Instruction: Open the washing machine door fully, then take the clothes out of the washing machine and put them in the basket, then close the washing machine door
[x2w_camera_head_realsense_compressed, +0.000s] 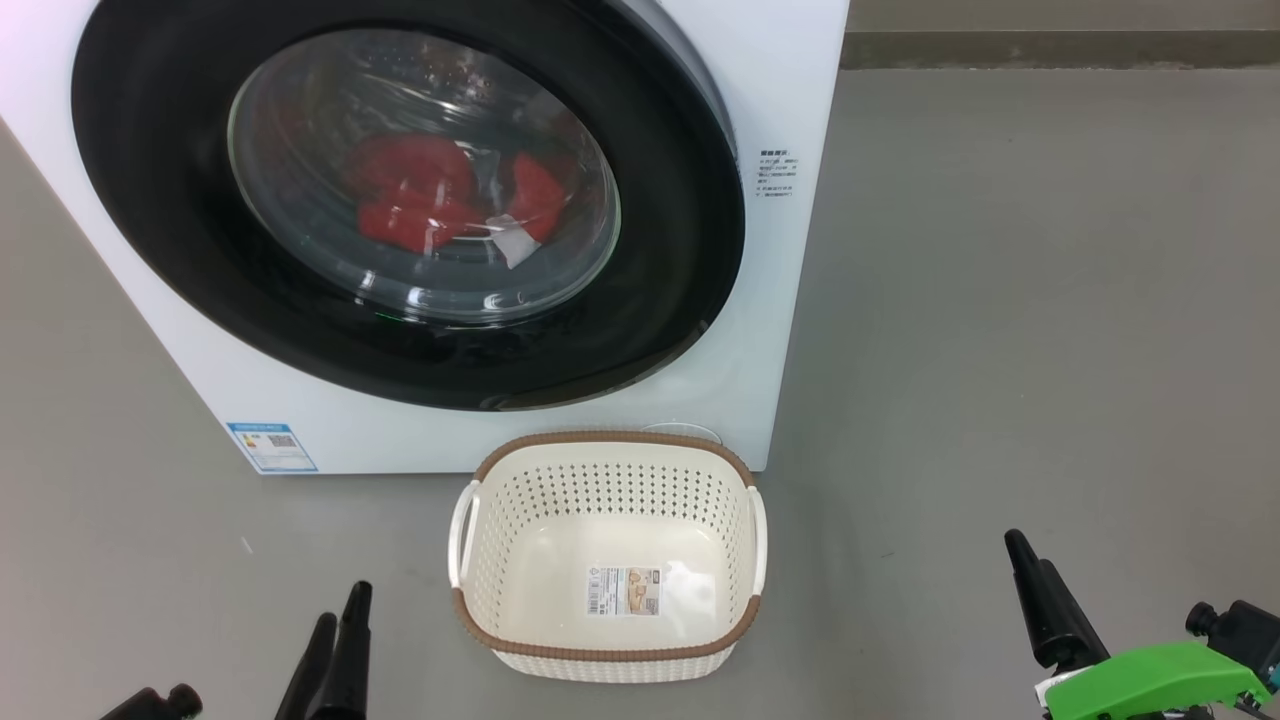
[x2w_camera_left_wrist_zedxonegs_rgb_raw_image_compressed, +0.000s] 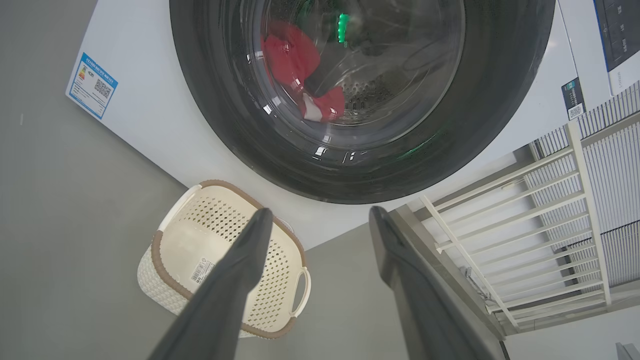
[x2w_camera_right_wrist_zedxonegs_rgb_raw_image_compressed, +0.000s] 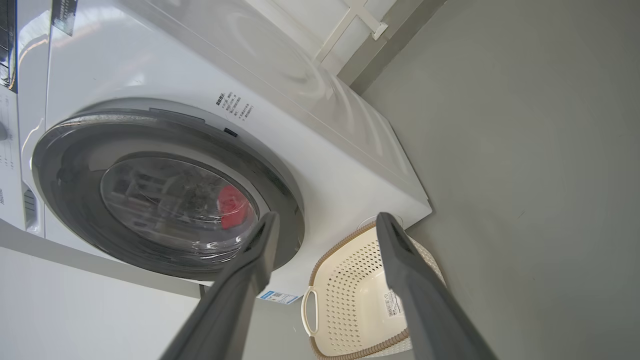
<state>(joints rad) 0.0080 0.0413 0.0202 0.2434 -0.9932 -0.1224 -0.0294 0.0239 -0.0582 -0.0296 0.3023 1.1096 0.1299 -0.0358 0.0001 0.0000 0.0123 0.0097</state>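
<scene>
Dark-fingered left pincer (x2w_camera_head_realsense_compressed: 343, 606): low at the head view's lower left, above the grey floor (x2w_camera_head_realsense_compressed: 1000, 300); released, its two fingers standing apart in its own wrist view, nothing between them.

Dark-fingered right pincer (x2w_camera_right_wrist_zedxonegs_rgb_raw_image_compressed: 325, 217): low at the head view's lower right, with a green fitting (x2w_camera_head_realsense_compressed: 1150, 680) at its base; released, fingers spread, holding nothing.

Cream basket (x2w_camera_head_realsense_compressed: 612, 437): perforated sides, brown rim, two white handles. Upright on the floor between the two pincers and beyond them, just in front of the washing machine's lower right corner. Sticker (x2w_camera_head_realsense_compressed: 623, 590) on its bottom in plain view.

White washing machine (x2w_camera_head_realsense_compressed: 785, 350): front-loader behind the basket, with a blue label (x2w_camera_head_realsense_compressed: 272, 447) at its lower left corner.

Washing machine door (x2w_camera_head_realsense_compressed: 160, 200): glossy black rim, clear glass bowl. Lies across the opening; whether it is latched cannot be told.

Red clothes (x2w_camera_head_realsense_compressed: 420, 200): with a white patch, inside the drum, seen through the glass.

White railing (x2w_camera_left_wrist_zedxonegs_rgb_raw_image_compressed: 525, 240): beside the machine, farthest back.
</scene>
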